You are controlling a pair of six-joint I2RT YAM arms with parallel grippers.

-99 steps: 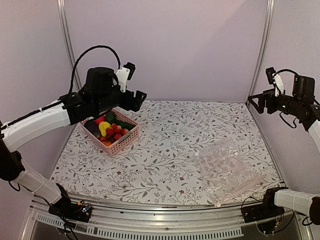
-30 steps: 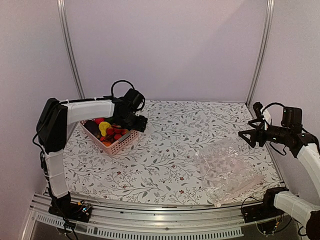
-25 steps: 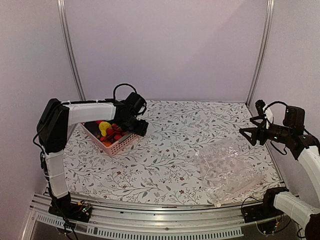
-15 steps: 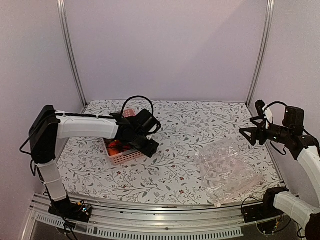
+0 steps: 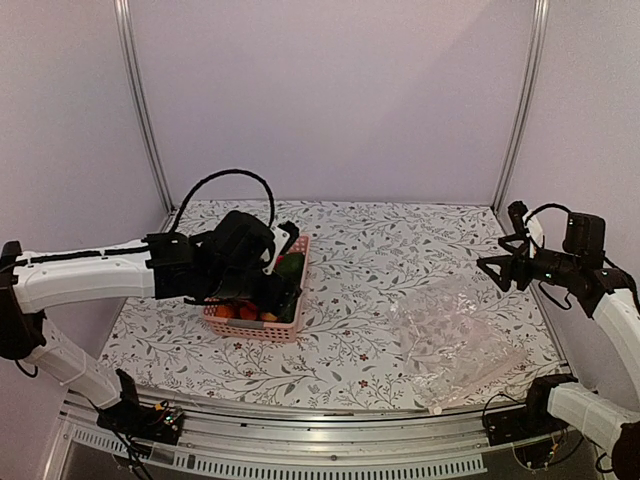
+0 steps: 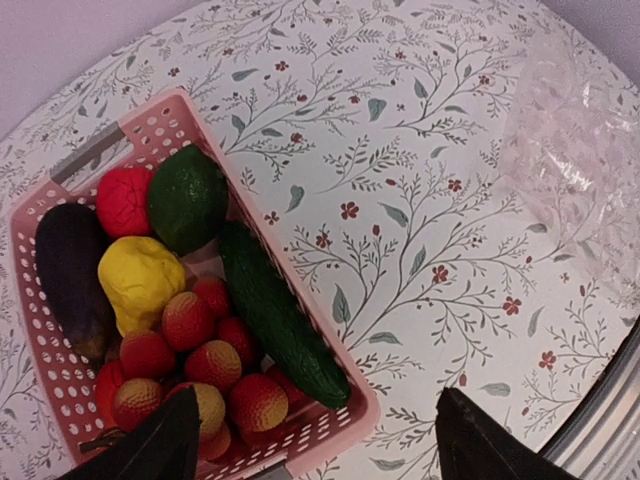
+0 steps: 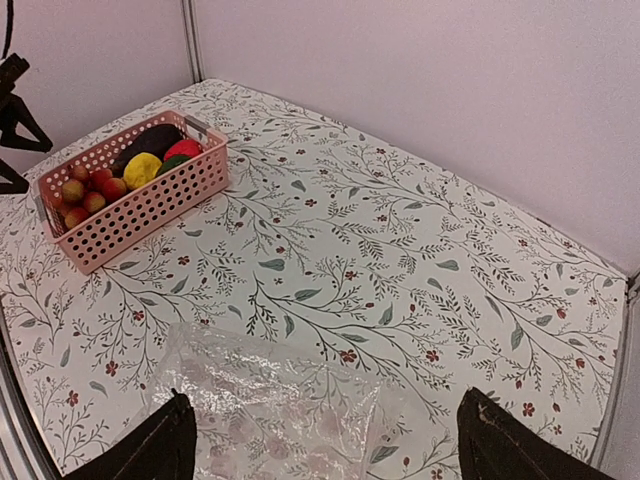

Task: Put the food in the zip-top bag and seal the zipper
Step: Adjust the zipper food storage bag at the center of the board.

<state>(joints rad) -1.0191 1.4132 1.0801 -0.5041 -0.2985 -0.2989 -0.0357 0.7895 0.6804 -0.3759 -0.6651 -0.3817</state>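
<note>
**All the food in the pink basket; clear bag lies apart on the right**

The pink lattice basket (image 6: 140,118) stands left of centre on the flower-patterned table (image 5: 350,250) and holds all the food (image 6: 190,320). At one end a dark purple aubergine (image 6: 65,275) lies along the wall. Next to it are a knobbly yellow piece (image 6: 140,280), a red piece (image 6: 125,200) and a round dark green fruit (image 6: 188,198). A long green cucumber (image 6: 280,315) runs along the opposite wall. The remaining space is heaped with red berries (image 6: 215,365), some tinged yellow. Every piece sits inside the rim.

The left gripper (image 6: 315,455) hangs above the basket's near corner. Its fingers are spread wide, one over the berry end and the other over the cloth just beyond the rim. From the top view the left arm's wrist covers much of the basket.

The zip-top bag (image 5: 450,335) lies flat and crinkled on the right near part of the table, well apart from the basket. Only the cloth's pattern shows through it. The zipper (image 5: 476,384) appears as a pale strip along the bag's near edge; whether it is pressed closed cannot be told.

The right gripper (image 7: 330,445) is raised over the far right of the table, beyond the bag, its fingers spread wide and touching nothing. Its camera looks across the bag's crumpled film towards the basket.
</note>
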